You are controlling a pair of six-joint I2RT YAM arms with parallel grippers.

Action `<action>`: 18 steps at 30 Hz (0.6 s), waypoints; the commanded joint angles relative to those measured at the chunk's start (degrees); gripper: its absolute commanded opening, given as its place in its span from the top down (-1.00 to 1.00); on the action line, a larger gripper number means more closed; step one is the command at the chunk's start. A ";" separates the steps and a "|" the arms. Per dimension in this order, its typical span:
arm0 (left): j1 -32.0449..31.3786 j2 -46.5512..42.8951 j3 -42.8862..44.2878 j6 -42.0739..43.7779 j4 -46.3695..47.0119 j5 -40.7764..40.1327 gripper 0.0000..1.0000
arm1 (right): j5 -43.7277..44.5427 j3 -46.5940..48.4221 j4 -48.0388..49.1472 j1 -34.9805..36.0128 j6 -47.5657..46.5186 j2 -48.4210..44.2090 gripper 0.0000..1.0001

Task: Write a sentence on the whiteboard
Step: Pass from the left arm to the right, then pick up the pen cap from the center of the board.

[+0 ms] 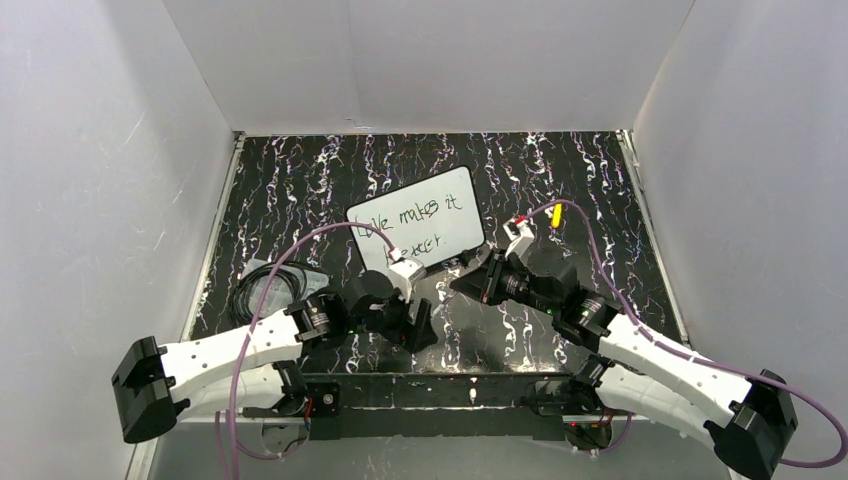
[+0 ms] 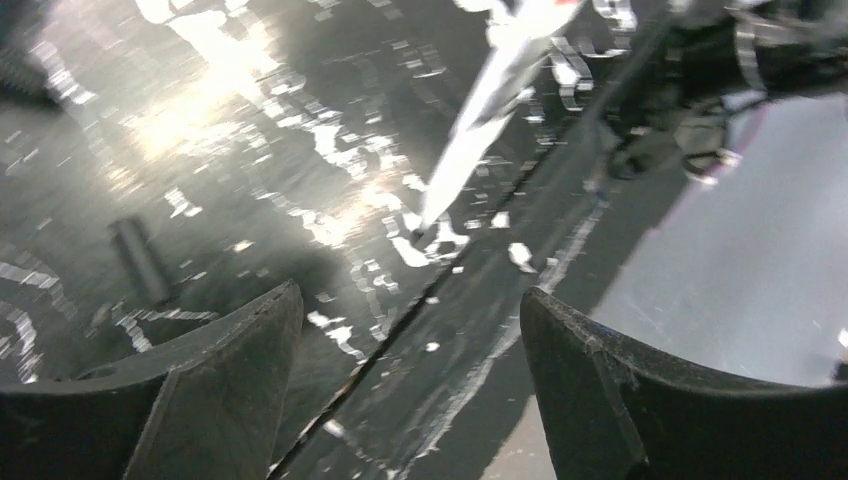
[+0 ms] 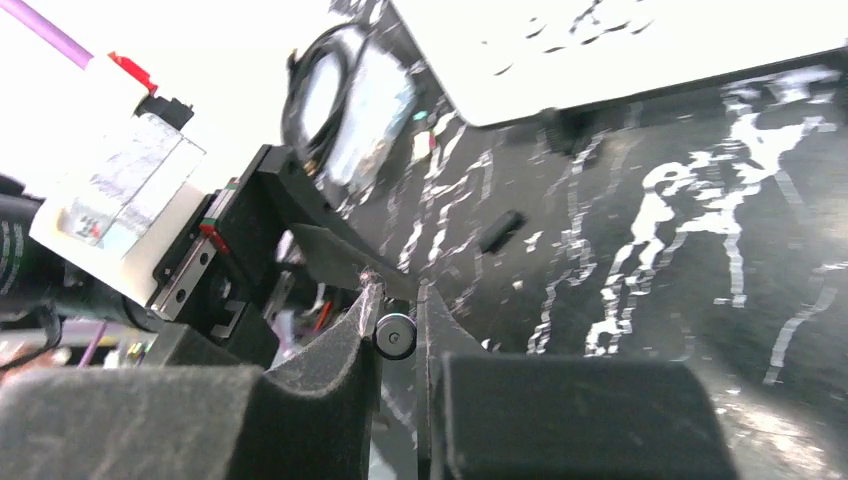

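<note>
The whiteboard [image 1: 425, 212] lies tilted at the middle of the black marbled table, with handwriting in black across it. Its near edge shows at the top of the right wrist view [image 3: 620, 50]. My right gripper [image 1: 462, 282] hovers just in front of the board's near edge and is shut [image 3: 398, 300] on a pen [image 3: 396, 335], seen end-on between the pads. My left gripper [image 1: 420, 325] is near the table's front edge, left of the right gripper. It is open and empty [image 2: 410, 330]. A pale slender shape [image 2: 480, 110] slants ahead of it, blurred.
A small dark cap [image 3: 502, 230] lies on the table below the board and also shows in the left wrist view [image 2: 140, 260]. A coiled black cable in a clear bag [image 1: 268, 285] sits at the left. A small yellow object [image 1: 556, 214] lies right of the board.
</note>
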 commanded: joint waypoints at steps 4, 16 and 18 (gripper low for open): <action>8.28 1.75 -3.32 -3.59 -9.42 -10.95 -0.53 | 17.96 -2.90 -3.03 -0.06 -2.32 -2.79 0.97; 9.35 17.27 2.84 2.70 -11.05 -15.32 0.08 | 19.96 -2.97 -6.90 -0.05 -3.39 -3.46 0.97; 9.35 18.44 3.41 3.14 -11.06 -15.54 0.12 | 20.00 -3.41 -6.89 -0.06 -3.30 -3.77 0.97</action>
